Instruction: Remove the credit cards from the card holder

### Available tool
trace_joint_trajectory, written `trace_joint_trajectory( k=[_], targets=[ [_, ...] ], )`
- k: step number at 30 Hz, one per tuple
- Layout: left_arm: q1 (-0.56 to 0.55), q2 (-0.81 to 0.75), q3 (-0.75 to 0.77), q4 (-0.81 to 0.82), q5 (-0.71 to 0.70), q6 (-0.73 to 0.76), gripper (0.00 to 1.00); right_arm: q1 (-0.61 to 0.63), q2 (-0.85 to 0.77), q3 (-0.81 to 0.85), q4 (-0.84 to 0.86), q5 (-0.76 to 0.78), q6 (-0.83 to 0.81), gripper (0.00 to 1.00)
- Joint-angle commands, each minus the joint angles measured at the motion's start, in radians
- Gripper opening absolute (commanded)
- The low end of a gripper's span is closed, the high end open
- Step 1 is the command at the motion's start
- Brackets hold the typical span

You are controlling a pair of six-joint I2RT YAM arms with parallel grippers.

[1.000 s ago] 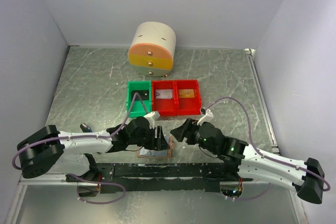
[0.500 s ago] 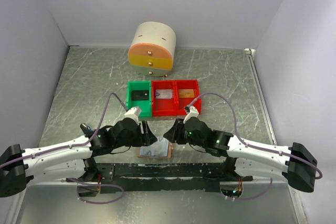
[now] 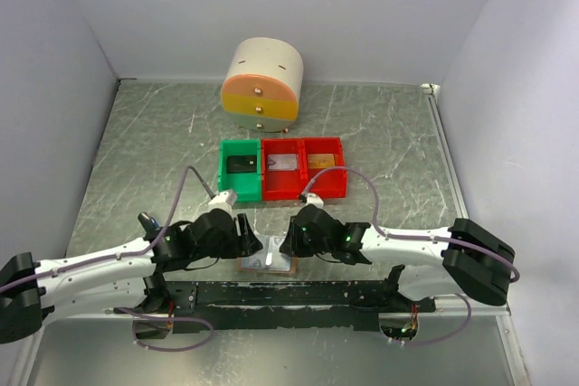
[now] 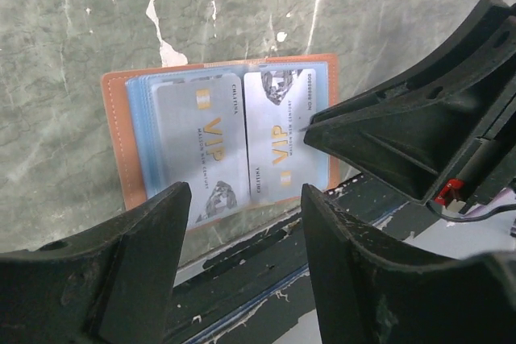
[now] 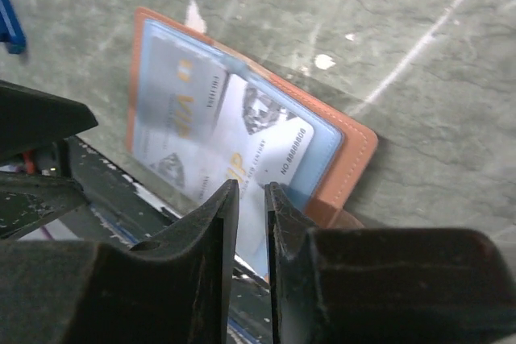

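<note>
The tan card holder (image 3: 268, 265) lies open and flat at the table's near edge, between my two grippers. Two silvery VIP credit cards sit in its pale blue pockets: a left card (image 4: 201, 147) and a right card (image 4: 278, 138). My right gripper (image 5: 251, 189) has its tips down at the right card (image 5: 266, 138), near that card's outer edge. Its jaws are almost closed, with a thin slit through which the card shows. My left gripper (image 4: 246, 195) hangs open and wide over the holder's (image 4: 113, 142) near edge, holding nothing.
Behind the holder stand a green bin (image 3: 239, 169) with a dark item and two red bins (image 3: 283, 169), (image 3: 324, 167) with cards. A round drawer unit (image 3: 262, 83) is at the back. A blue-and-black gadget (image 3: 147, 221) lies left. A black rail (image 3: 289, 294) runs along the front.
My right gripper slid left onto the holder and its jaws narrowed from wide to a slit. My left gripper drew back to the left. The holder now lies flat.
</note>
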Motion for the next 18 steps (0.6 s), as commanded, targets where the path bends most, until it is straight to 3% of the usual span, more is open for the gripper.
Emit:
trace_joint_trajectory(
  k=[1, 10, 18],
  targets=[
    [-0.003, 0.089, 0.048, 0.107, 0.066, 0.064, 0.68, -0.004, 0.014, -0.051, -0.025, 0.040, -0.003, 0.20],
    [-0.005, 0.323, 0.067, 0.307, 0.150, 0.086, 0.58, -0.004, 0.027, -0.121, -0.016, 0.092, 0.044, 0.20],
    [-0.003, 0.431, 0.060, 0.333, 0.144, 0.048, 0.49, -0.003, 0.033, -0.153, 0.008, 0.076, 0.073, 0.20]
  ],
)
